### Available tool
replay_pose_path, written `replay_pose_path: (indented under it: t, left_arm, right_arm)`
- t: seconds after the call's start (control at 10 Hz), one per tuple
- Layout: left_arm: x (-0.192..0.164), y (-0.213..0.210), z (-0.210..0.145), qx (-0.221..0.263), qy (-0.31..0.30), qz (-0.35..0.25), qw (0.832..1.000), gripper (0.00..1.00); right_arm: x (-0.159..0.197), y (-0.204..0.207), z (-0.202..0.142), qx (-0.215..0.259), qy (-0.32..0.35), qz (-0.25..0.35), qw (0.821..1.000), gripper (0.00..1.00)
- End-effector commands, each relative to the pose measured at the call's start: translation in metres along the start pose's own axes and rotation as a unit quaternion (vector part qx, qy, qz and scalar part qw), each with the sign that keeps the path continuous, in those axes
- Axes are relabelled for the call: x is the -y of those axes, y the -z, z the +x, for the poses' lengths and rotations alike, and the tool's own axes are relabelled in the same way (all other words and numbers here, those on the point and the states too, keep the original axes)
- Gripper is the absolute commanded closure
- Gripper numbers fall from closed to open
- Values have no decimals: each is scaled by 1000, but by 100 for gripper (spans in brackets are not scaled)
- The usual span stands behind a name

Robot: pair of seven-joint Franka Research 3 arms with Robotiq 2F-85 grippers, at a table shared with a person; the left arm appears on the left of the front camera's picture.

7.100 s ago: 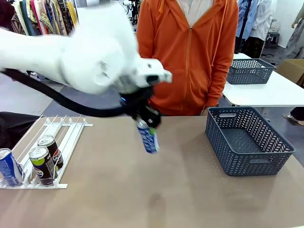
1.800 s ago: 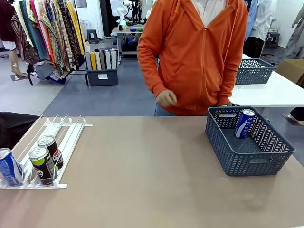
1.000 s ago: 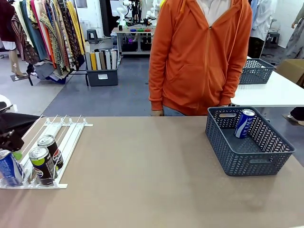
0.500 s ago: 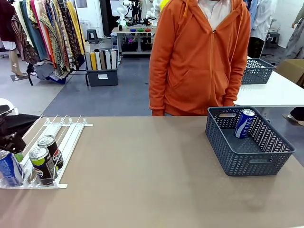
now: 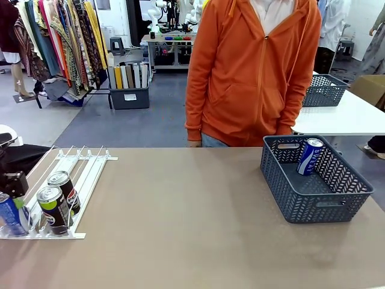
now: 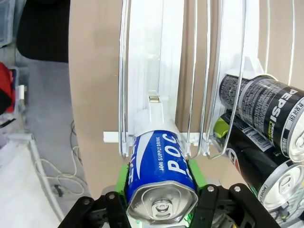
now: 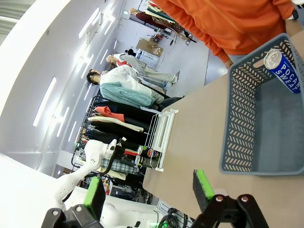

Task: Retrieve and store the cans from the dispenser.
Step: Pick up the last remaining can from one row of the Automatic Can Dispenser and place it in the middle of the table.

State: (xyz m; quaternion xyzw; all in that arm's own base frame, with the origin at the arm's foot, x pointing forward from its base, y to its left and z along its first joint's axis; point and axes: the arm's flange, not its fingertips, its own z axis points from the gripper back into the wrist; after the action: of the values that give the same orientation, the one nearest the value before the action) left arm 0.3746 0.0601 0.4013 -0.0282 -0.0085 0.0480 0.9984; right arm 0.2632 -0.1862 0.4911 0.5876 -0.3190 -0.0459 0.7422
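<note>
Pocari Sweat can [image 6: 159, 166], blue and white, is clamped in my left claw [image 6: 161, 187]: the green pads [image 6: 124, 176] press its two sides just under the silver top, with no gap showing. I judge that grip sensible, since it takes the round body squarely and would keep the can upright for a lift. In the front view this sits at the lower left of the frame, where the left claw [image 5: 13, 186] stands over the same can [image 5: 7, 214] at the near end of the dispenser [image 5: 90, 174].

Wire rails keep each can in its own lane, and the white end stops appear to hold them at the near end. Two dark Pepsi cans [image 5: 57, 201] wait one behind the other in the next lane; in the wrist view they lie at the right of the frame [image 6: 266, 114], just beside my grip but apart from the pads.

At the right of the front view, the grey lattice basket [image 5: 319, 211] stands on the table [image 5: 180, 235], well apart from the rack. One Pocari Sweat can [image 5: 310, 155] leans inside against its far wall, so storing is partly done. My right claw [image 7: 148, 190] is spread wide with nothing between its pads, looking toward that basket. A person in an orange hoodie [image 5: 252, 72] stands at the far edge.
</note>
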Motion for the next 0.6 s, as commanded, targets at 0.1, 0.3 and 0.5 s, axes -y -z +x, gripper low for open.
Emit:
replay_pose_path:
  t: [0.1,0.3,0.5]
  left_arm:
    - [5,5,-3,4,-5,5,1000,100]
    - [4,0,-5,13,-3,6,1000,100]
    - [3,-35,-14,50,2,35,998,100]
  right_arm:
    - [-3,2,3,10,-6,12,1000,0]
    - [-3,2,3,10,-6,12,1000,0]
    - [-3,2,3,10,-6,12,1000,0]
